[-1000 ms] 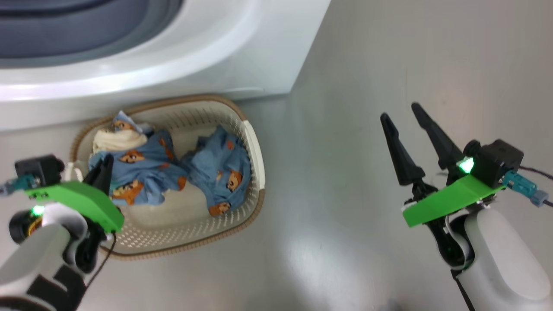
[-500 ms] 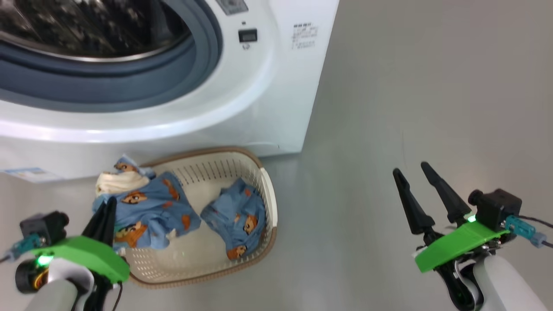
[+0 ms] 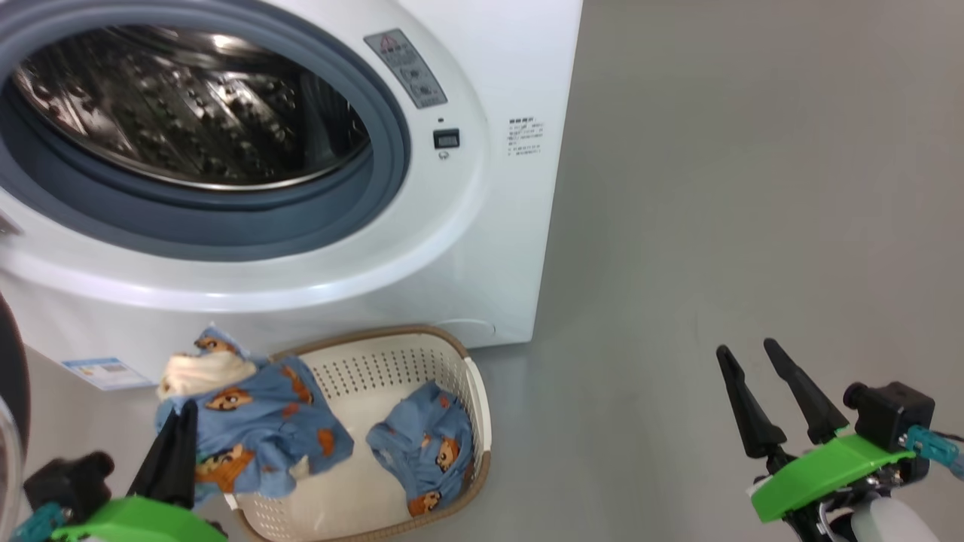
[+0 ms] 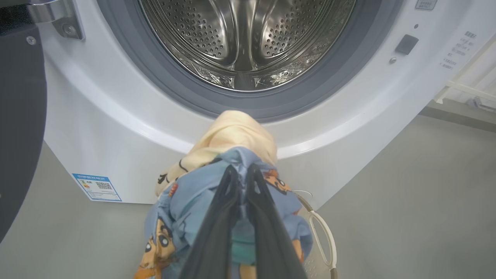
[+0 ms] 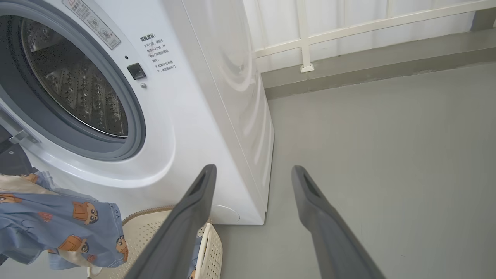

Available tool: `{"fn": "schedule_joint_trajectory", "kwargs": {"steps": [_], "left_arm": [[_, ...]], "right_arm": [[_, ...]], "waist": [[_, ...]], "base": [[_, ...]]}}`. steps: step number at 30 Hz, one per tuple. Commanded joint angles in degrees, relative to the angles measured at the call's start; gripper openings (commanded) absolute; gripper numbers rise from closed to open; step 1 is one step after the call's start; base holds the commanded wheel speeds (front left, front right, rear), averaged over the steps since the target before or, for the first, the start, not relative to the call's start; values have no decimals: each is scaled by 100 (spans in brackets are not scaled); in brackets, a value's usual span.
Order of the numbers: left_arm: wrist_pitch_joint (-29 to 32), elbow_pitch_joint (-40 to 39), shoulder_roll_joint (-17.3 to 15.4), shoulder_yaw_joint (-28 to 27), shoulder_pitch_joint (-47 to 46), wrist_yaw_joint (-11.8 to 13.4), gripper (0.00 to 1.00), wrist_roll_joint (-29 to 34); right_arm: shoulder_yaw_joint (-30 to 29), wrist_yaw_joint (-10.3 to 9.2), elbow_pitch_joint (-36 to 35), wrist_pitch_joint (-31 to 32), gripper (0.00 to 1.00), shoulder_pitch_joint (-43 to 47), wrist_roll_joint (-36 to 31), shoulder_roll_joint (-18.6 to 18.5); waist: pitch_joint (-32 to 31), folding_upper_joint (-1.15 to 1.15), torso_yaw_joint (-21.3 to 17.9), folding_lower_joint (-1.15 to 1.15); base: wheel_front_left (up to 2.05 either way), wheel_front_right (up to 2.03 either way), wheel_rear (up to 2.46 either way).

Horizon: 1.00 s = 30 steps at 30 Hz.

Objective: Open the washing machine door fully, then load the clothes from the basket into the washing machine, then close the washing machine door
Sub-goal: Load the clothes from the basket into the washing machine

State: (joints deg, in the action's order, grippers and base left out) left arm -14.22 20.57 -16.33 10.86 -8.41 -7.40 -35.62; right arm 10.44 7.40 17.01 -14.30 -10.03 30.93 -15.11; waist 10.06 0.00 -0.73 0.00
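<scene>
Head view: left claw's base cut off below
Left claw: pinched narrow on clothes (image 4: 182, 201)
Right claw (image 5: 252, 169): spread wide
Washing machine door (image 4: 19, 124): cropped, dark edge only

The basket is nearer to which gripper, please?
Left. The left gripper is at the basket's left end, shut on clothes; the right gripper is open, well off to its right.

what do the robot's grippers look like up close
Both the left gripper and right gripper have two long, tapered black fingers. Behind the right one sit a bright green plate, a black camera block and a teal plug.
</scene>
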Motion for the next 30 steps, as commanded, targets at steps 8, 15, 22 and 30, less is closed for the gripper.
{"fn": "schedule_joint_trajectory", "kwargs": {"steps": [8, 15, 22, 30], "left_arm": [[-77, -893, 26, -729, 701, -9, 0, 427], [-77, -1301, 197, -1006, 1026, -9, 0, 516], [-78, -1400, 203, -1133, 826, -9, 0, 508], [-78, -1339, 72, -1207, 63, -9, 0, 364]], "right_arm": [[-20, 9, -179, -70, 100, 330, 54, -118], [-84, 9, -235, -70, 100, 362, 39, -53], [-124, 9, -279, -70, 100, 251, 0, 29], [-117, 9, -311, -70, 100, 96, -44, 127]], "waist": [[-457, 0, 47, 0], [-418, 0, 5, 0], [-194, 0, -44, 0], [83, 0, -134, 0]], "base": [[0, 0, 0], [0, 0, 0], [0, 0, 0], [0, 0, 0]]}}
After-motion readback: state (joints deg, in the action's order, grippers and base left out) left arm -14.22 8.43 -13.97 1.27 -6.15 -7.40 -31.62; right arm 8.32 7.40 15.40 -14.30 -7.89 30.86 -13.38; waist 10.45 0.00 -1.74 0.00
